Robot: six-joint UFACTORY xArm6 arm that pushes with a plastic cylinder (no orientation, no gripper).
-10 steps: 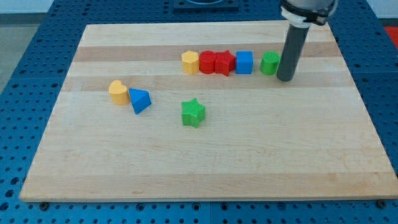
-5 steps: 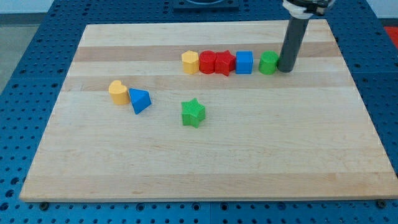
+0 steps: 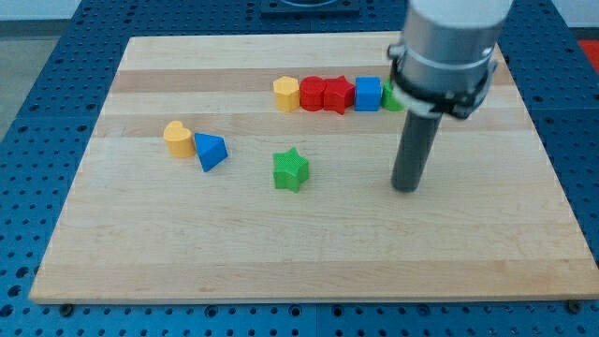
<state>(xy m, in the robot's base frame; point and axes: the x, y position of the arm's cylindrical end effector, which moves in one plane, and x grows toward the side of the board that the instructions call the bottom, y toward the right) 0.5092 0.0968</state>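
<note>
My tip [image 3: 406, 187] rests on bare wood right of centre and touches no block. The green star [image 3: 291, 169] is the nearest block, well off to the tip's left. Toward the view's top runs a row: yellow hexagon [image 3: 286, 94], red block [image 3: 312, 94], red star [image 3: 338, 94], blue cube [image 3: 368, 93], then a green block [image 3: 390, 97] against the cube's right side, mostly hidden behind the arm. At the left, a yellow rounded block [image 3: 178, 139] touches a blue wedge-like block [image 3: 211, 151].
The wooden board [image 3: 309, 253] lies on a blue perforated table [image 3: 28, 112]. The arm's grey body [image 3: 447, 51] covers the board's top right part.
The green block has been shifted left against the blue cube. The tip has since travelled from beside it toward the view's bottom, onto bare wood.
</note>
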